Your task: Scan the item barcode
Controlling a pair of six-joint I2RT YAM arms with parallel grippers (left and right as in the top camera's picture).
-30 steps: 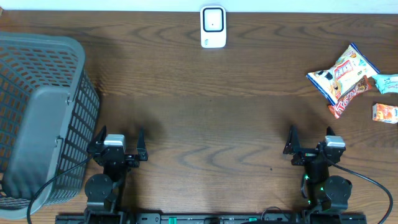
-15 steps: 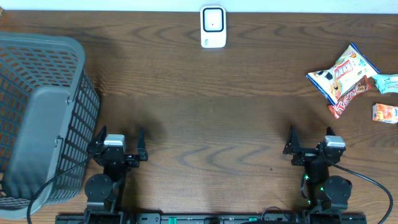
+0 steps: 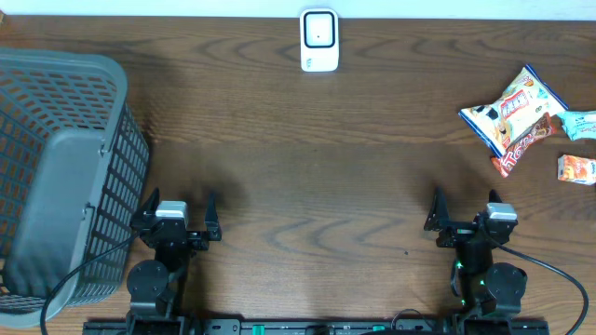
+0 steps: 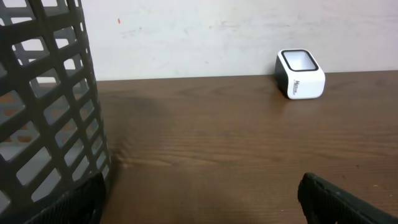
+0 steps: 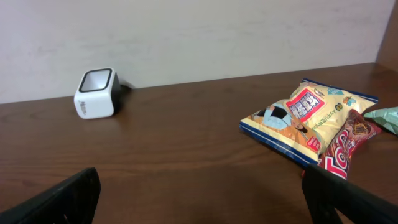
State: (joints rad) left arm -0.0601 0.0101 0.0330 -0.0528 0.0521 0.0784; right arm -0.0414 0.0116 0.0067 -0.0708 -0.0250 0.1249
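Both arms are parked at the near edge of the worktop (image 3: 307,177), well apart. The left claw (image 3: 179,212) has its jaws spread wide with nothing between them. The right claw (image 3: 464,209) is the same, wide and empty.

Item: the chip bag (image 3: 514,107) lies flat at the far right of the worktop, well away from the right claw. A red packet (image 3: 520,151) is touching it, partly tucked under its near edge. A teal packet (image 3: 577,124) is just beside it, and an orange packet (image 3: 576,169) is near, at the frame edge. Can't make out a barcode in any view.

The scanner (image 3: 319,40) is white, at the far edge in the centre, by the wall (image 4: 205,37). It's well apart from the bags.

The grey mesh basket (image 3: 56,177) is at far left, just beside the left claw.

View differences:
- overhead: the only one with everything, and the only one with the orange packet
- left wrist: basket wall close on the left, scanner's window face far right, fingers (image 4: 339,198) in the bottom corners
- right wrist: scanner at left, chip bag print readable, red packet under it, only a sliver of the teal packet
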